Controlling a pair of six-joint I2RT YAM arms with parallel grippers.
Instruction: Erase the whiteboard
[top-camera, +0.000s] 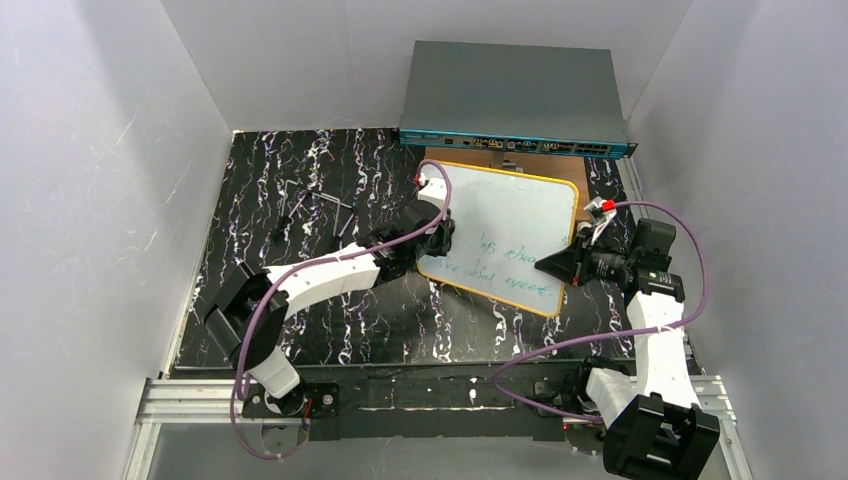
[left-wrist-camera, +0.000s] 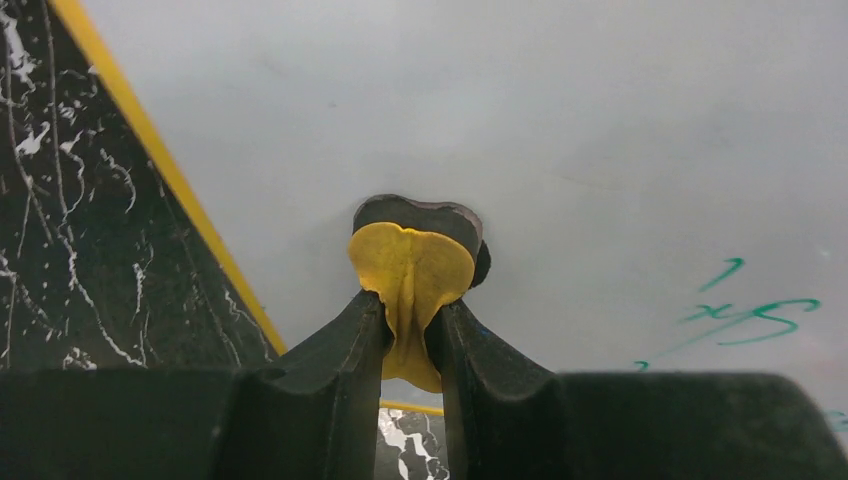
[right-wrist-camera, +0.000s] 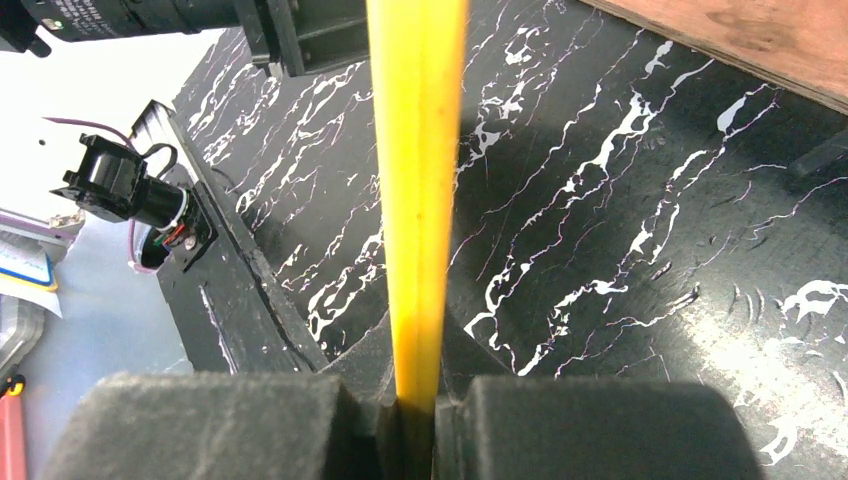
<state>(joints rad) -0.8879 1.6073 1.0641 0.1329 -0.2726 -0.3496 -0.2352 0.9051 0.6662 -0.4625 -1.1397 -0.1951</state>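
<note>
The whiteboard (top-camera: 505, 215) is held tilted over the black marbled mat, with an orange-yellow rim and green handwriting (top-camera: 515, 268) on its near part. My left gripper (top-camera: 437, 238) is at the board's left edge, shut on a small yellow eraser pad with a dark face (left-wrist-camera: 412, 262) that rests on the white surface (left-wrist-camera: 520, 120). Green strokes (left-wrist-camera: 752, 312) lie to its right. My right gripper (top-camera: 562, 265) is at the board's right edge. In the right wrist view the jaws (right-wrist-camera: 415, 410) are clamped on the yellow rim (right-wrist-camera: 417, 170), seen edge-on.
A grey network switch (top-camera: 515, 92) stands at the back, with a brown wooden board (top-camera: 525, 160) under its front. Thin metal keys (top-camera: 315, 207) lie on the mat (top-camera: 330, 320) at the left. White walls enclose the sides.
</note>
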